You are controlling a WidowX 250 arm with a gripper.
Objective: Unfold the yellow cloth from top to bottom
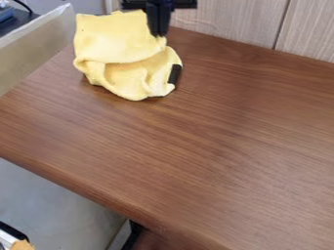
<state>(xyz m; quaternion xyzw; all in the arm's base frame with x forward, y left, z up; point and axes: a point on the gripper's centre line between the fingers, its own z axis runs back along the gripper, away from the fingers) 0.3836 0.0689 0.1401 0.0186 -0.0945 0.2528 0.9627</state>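
Observation:
The black gripper (157, 33) hangs down at the top of the view, left of centre, its lower end against the upper right edge of the yellow cloth (114, 41). Whether it holds any cloth cannot be made out. Bunched at the table's back left corner, the cloth has a smooth, flat upper part and a loose fold across its middle. Its lower part is rumpled and rounded. A small black piece (175, 73) shows at its lower right edge.
The brown wooden table (215, 132) spreads to the right and front. A pale panelled wall (235, 19) stands behind it. Along the left edge is a translucent bin wall (32, 46). The table's front edge slants down to the right.

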